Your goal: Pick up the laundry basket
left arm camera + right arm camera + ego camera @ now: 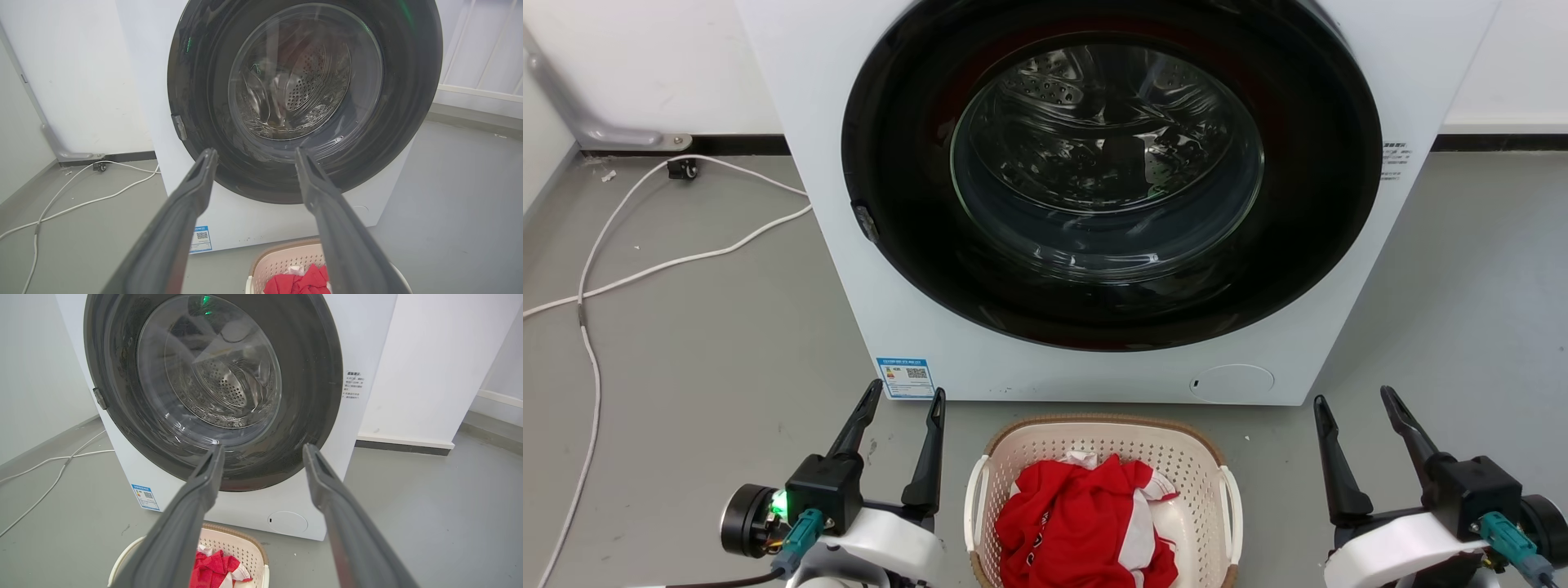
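The laundry basket (1176, 457), holding red clothes (1078, 523), sat on the floor (703, 343) just before the washing machine (800, 82), between the left gripper (907, 389) and right gripper (1352, 395), both spread apart, empty.

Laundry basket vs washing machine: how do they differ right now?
Size: the laundry basket is far smaller than the washing machine. Colour: basket cream with a brown rim; machine white with a black-ringed door. State: basket open-topped, holding red-and-white clothes; machine's door shut. Both stand on the grey floor.
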Available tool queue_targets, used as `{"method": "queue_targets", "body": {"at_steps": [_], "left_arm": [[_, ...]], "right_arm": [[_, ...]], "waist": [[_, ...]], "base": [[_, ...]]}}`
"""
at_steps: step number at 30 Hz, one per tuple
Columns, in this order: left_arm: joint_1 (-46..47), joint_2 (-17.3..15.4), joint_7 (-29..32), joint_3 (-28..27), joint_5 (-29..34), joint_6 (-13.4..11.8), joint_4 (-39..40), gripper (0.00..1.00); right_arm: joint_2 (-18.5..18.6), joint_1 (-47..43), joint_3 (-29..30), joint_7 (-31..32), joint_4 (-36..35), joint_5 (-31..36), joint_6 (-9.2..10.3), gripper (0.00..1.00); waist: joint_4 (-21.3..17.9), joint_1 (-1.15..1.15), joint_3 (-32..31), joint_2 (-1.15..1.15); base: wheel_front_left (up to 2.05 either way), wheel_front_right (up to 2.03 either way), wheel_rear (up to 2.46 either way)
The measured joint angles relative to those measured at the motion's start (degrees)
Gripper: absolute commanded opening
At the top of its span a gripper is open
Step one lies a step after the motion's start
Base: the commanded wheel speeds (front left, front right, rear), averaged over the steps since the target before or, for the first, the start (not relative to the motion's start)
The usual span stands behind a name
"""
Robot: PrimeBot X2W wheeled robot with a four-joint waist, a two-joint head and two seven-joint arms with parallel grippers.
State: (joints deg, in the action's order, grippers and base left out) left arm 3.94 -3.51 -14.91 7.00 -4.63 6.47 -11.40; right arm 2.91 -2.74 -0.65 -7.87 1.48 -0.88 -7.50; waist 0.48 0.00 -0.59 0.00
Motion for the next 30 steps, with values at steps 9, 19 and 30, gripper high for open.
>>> {"method": "queue_targets", "body": {"at_steps": [9, 19, 30], "left_arm": [[0.0, 0.2, -0.2, -0.4, -0.2, 0.0, -0.4, 1.00], [0.0, 0.3, -0.2, -0.7, -0.2, 0.1, -0.6, 1.00], [2.4, 0.5, -0.2, -0.8, -0.8, 0.4, -3.1, 1.00]], "right_arm": [[0.0, -0.1, 0.2, 0.1, 0.0, -1.5, 0.00, 1.00], [0.0, -0.1, 0.1, 0.4, -0.2, -1.6, 0.00, 1.00], [0.0, 1.5, 1.0, 0.8, 2.3, -1.5, 0.00, 1.00]], "waist": [[0.0, 0.00, 0.2, 0.00], [-0.1, 0.00, 0.6, 0.00], [-0.6, 0.00, 5.3, 0.00]], "base": [[0.00, 0.00, 0.00], [0.00, 0.00, 0.00], [0.00, 0.00, 0.00]]}}
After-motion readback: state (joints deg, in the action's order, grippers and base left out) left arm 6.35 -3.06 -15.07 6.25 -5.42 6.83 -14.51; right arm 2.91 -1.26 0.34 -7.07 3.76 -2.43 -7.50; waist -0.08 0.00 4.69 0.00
